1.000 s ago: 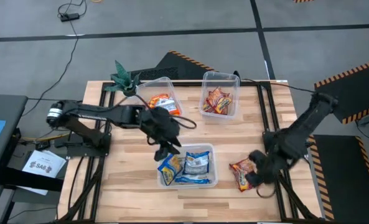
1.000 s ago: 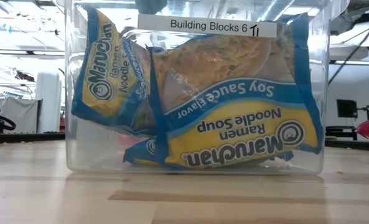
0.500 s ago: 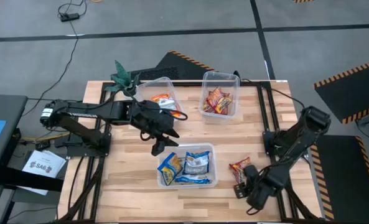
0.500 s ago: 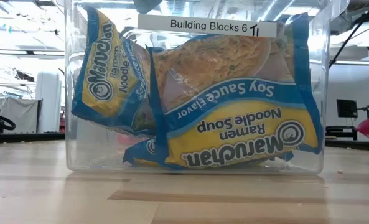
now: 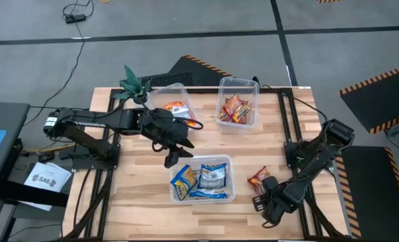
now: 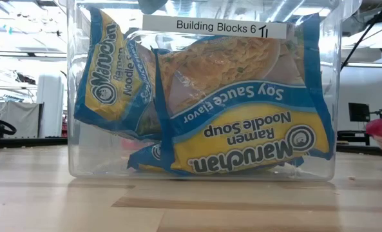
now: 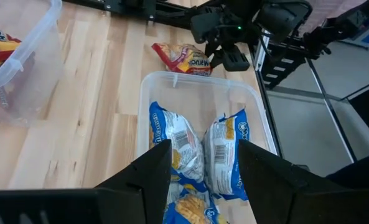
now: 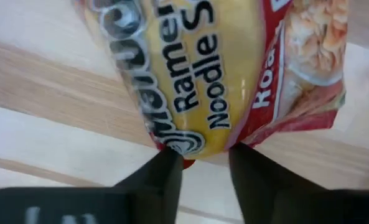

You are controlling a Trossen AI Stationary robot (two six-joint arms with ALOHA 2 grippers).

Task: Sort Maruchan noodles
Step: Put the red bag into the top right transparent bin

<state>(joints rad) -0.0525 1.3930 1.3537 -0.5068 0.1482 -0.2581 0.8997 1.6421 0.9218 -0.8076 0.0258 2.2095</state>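
A red-orange Maruchan packet [image 5: 258, 180] is lying on the tabletop [image 5: 138, 195] at lower right of the high view, its edge between the right hand's [image 5: 261, 198] closing fingers. Blue-white packets [image 5: 200, 181] are sitting in the lower-centre tub [image 5: 200, 199], while the left hand [image 5: 172, 156] is hovering partly open and empty above it

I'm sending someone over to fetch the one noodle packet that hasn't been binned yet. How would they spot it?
Start at the tub of blue packets at the table's near edge, then look toward the right arm's side. There a red packet lies on the bare wood, with the right gripper at its end, fingers either side of the packet's edge. It is the only packet outside a tub.
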